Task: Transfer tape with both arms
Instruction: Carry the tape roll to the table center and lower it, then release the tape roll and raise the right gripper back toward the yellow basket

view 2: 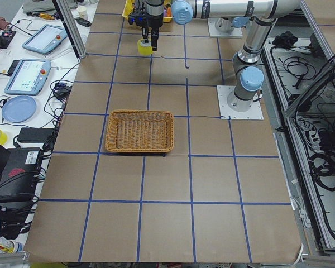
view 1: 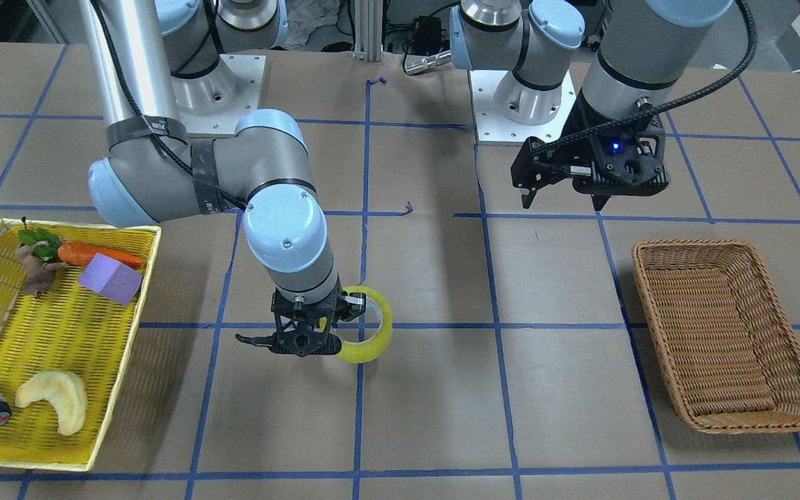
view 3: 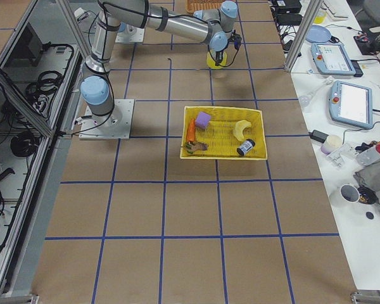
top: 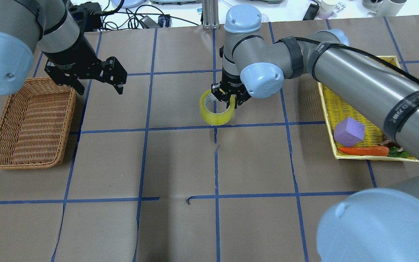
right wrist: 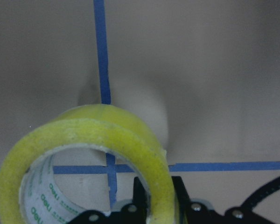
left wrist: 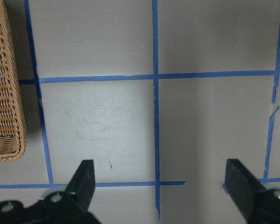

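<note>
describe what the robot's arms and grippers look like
The left arm and right arm are silver-grey tubes with rounded light blue joint caps. A black ribbed cable runs along each; dark straps bind it on the right one. The left gripper and right gripper are black, two-fingered open frames; the left shows a small blue light.

The tape [top: 215, 118] is between the basket [top: 27, 123] at the robot's left and the tray [top: 340, 109] at its right.

Table [top: 180, 225] papered brown, blue tape grid [top: 253, 196]; white bench [view 3: 370, 259] along one long edge holding pendants [view 3: 351, 104]; cables [view 2: 324, 162] along the other
</note>
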### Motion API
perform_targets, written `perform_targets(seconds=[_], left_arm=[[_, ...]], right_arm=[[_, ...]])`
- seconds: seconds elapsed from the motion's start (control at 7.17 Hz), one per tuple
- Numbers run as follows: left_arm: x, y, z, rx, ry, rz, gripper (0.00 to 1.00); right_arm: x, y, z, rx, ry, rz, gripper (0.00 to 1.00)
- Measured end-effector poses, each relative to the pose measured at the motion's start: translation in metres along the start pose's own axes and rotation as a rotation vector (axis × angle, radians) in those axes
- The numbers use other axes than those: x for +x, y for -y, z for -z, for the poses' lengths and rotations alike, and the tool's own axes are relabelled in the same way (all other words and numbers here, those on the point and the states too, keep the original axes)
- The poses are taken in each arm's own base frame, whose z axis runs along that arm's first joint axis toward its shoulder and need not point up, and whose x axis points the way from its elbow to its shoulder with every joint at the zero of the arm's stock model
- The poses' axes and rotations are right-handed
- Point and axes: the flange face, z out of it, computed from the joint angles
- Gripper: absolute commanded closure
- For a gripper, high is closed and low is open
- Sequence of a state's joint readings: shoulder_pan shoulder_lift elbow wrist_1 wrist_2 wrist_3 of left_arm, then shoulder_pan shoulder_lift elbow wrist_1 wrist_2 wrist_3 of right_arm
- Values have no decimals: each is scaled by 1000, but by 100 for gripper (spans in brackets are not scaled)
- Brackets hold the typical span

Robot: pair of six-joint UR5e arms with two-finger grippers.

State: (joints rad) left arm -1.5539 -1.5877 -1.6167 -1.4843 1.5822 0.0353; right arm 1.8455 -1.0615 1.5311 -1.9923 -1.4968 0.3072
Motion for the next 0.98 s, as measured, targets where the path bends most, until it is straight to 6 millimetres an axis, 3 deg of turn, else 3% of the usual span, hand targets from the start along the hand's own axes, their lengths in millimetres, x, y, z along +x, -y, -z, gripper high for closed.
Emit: perform_targets(seconds=[0.28,0.56,0.7,0.98], left_arm=[[1,-1,-4,-7,-7,2,0],[2,-2,-10,-16,-10,-3,0],[2,-2,-10,-14,-10,-4,0],[1,-2,-11,-13,-7,-2,0]], right_arm=[[-7,-4,-23,-16,-3,5,98],[-10,-8,-35,-18,-13,13,30],[-9,-9,-39,-22,-19,15,4],[-9,-11,-40,-17,-19,16,0]])
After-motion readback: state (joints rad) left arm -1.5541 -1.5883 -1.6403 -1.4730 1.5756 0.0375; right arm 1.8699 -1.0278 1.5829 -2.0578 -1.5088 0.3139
